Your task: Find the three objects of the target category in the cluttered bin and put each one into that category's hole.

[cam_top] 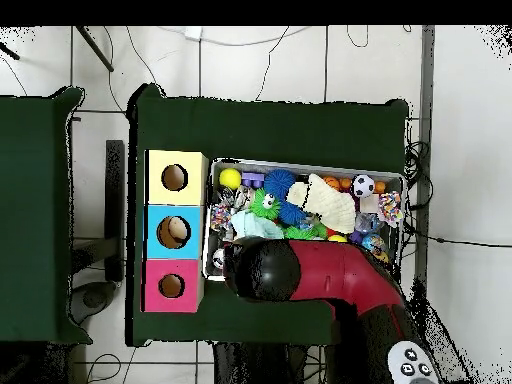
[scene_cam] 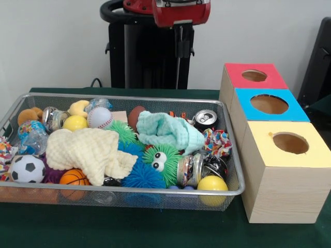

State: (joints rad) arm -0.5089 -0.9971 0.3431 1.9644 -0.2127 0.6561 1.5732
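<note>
Green-covered table (scene_cam: pixel 155 230), pale wall (scene_cam: pixel 51 41), white floor (cam_top: pixel 460 120) with cables.

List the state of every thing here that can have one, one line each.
Wire basket: full, heaped with toys and cloths.
Red box: hole on top open.
Blue box: hole on top open.
Yellow box: hole on top open.
Cream cloth: crumpled, draped over toys.
Teal cloth: bunched up.
Drink can: lying among the toys, top showing.
Arm: over the basket; tool hidden.
</note>
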